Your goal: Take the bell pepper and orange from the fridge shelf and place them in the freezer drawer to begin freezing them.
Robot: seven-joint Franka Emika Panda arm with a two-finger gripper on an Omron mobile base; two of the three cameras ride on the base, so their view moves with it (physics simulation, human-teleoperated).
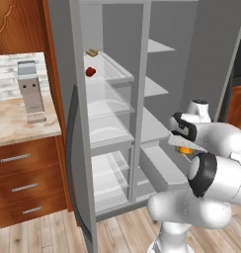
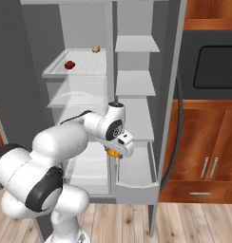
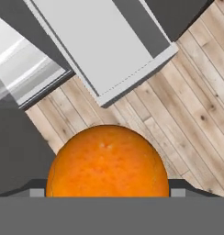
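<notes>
At the lower centre of the hand view, the orange (image 3: 107, 161) is pinched in the end effector (image 3: 107, 193), to be lowered next into the freezer drawer (image 3: 109, 50) above it in frame, while the bell pepper (image 1: 90, 71) is left on the fridge shelf (image 1: 115, 74).

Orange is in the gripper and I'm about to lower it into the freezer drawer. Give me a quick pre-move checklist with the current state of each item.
1. Orange held in the gripper: ok, it sits between the fingers.
2. Freezer drawer pulled open: ok.
3. Drawer interior free: ok, bare in the hand view.
4. Orange over the drawer: not ok, hand view shows wooden floor beneath it, drawer ahead.
5. Bell pepper waiting on the fridge shelf: ok.
6. Grip firmness: cannot tell.
</notes>
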